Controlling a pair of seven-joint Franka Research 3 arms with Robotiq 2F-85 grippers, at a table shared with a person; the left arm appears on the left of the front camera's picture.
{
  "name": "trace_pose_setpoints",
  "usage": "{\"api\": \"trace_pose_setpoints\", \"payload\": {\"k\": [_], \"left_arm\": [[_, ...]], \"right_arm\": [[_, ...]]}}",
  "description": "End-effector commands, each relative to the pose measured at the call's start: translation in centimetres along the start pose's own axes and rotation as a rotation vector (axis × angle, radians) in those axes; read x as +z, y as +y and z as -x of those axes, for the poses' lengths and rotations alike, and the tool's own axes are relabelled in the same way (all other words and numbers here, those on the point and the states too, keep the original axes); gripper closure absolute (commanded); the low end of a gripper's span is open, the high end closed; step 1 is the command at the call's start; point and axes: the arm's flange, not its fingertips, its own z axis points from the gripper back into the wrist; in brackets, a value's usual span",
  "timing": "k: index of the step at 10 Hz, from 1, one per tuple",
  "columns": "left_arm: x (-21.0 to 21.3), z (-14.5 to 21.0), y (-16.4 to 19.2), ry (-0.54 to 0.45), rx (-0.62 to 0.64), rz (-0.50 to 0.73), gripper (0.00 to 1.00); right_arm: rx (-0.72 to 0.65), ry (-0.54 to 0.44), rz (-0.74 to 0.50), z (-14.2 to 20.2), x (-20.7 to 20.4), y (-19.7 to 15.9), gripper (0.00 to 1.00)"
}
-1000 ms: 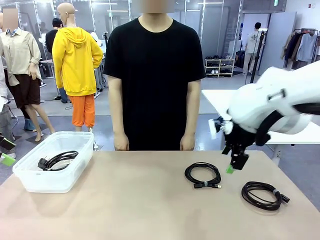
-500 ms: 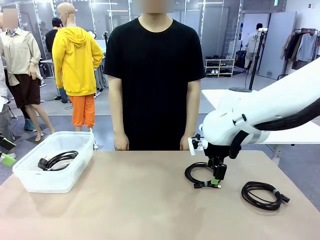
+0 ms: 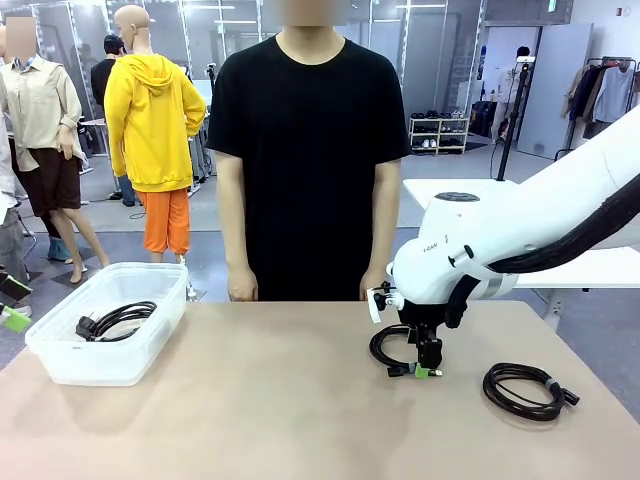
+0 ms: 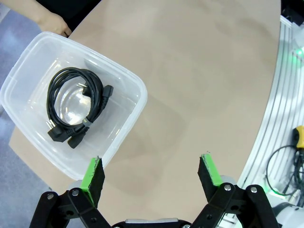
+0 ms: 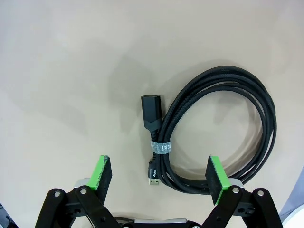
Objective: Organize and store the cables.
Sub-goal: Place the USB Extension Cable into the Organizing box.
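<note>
Three cables show, each a black coil. One coil lies at the table's middle right. My right gripper hangs low over its near side, open. In the right wrist view that coil lies flat, with its tie and plugs between the green pads, and my right gripper holds nothing. A second coil lies farther right, near the front. A third coil rests inside the clear plastic bin at the left. My left gripper is open above the bin's rim, with the coil below it.
A person in a black shirt stands at the far edge, hands hanging by the table. One hand is close to the bin's far corner. Bare tabletop stretches between the bin and the coils.
My right arm swung left and down, from beside the middle coil to low over its near side. Its jaws stayed open. The cables and the bin have not moved.
</note>
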Motion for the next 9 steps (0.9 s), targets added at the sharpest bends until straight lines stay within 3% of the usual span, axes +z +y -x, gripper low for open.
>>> {"api": "trace_pose_setpoints", "payload": {"k": [1,3,4,5,7,8,9], "left_arm": [[0.0,-0.1,-0.1,0.011,0.007,-0.001,0.0],[0.0,-0.1,-0.1,0.011,0.007,-0.001,0.0],[0.0,-0.1,-0.1,0.011,0.007,-0.001,0.0],[0.0,-0.1,-0.1,0.011,0.007,-0.001,0.0],[0.0,-0.1,-0.1,0.011,0.007,-0.001,0.0],[0.0,-0.1,-0.1,0.011,0.007,-0.001,0.0],[0.0,-0.1,-0.1,0.011,0.007,-0.001,0.0]], "right_arm": [[-0.027,0.031,0.013,-0.6,-1.1,-0.8,0.0],[-0.024,0.04,-0.003,-0.9,-1.8,-0.6,0.0],[-0.025,0.048,-0.005,-1.0,-2.0,-0.7,0.14],[-0.028,0.045,-0.008,-1.0,-2.1,-0.7,0.53],[-0.029,0.051,-0.016,-1.1,-2.2,-0.7,1.0],[-0.027,0.048,-0.02,-1.2,-2.2,-0.6,0.76],[-0.021,0.058,-0.018,-1.3,-2.2,-0.5,1.0]]}}
